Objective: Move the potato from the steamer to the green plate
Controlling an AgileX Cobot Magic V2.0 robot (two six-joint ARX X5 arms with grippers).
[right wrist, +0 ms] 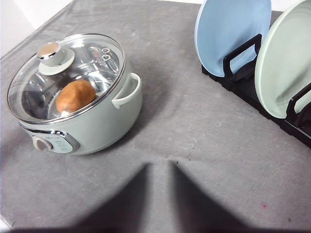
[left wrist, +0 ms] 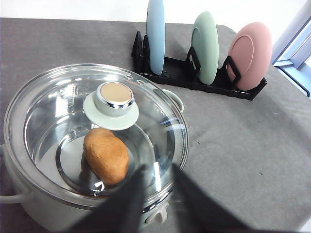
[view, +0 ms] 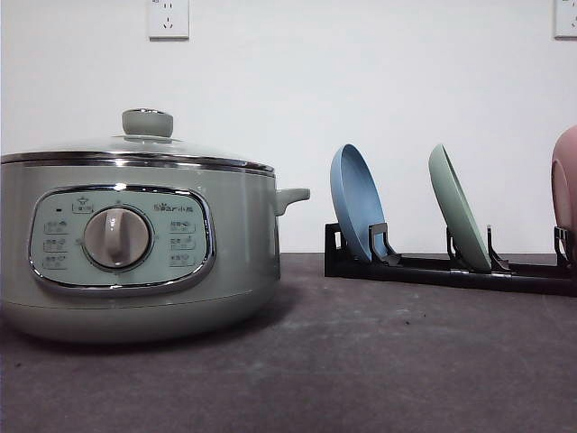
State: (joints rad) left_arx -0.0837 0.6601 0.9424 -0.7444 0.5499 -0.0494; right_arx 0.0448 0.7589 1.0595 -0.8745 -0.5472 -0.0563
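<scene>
The steamer (view: 135,244) stands on the left of the table with its glass lid (left wrist: 58,111) on. Through the lid the orange-brown potato (left wrist: 105,155) shows, lying on the steamer's floor, also seen from the right wrist as the potato (right wrist: 75,95). The green plate (view: 460,207) stands upright in a black rack (view: 451,269) at the right. My left gripper (left wrist: 157,168) hangs open above the steamer's near rim, holding nothing. My right gripper (right wrist: 160,166) is open over bare cloth, between the steamer (right wrist: 87,121) and the green plate (right wrist: 284,63).
A blue plate (view: 356,203) and a pink plate (view: 566,189) flank the green one in the rack. The lid carries a knob (left wrist: 115,97). A side handle (right wrist: 127,92) sticks out toward the rack. Grey cloth (right wrist: 204,145) covers the table.
</scene>
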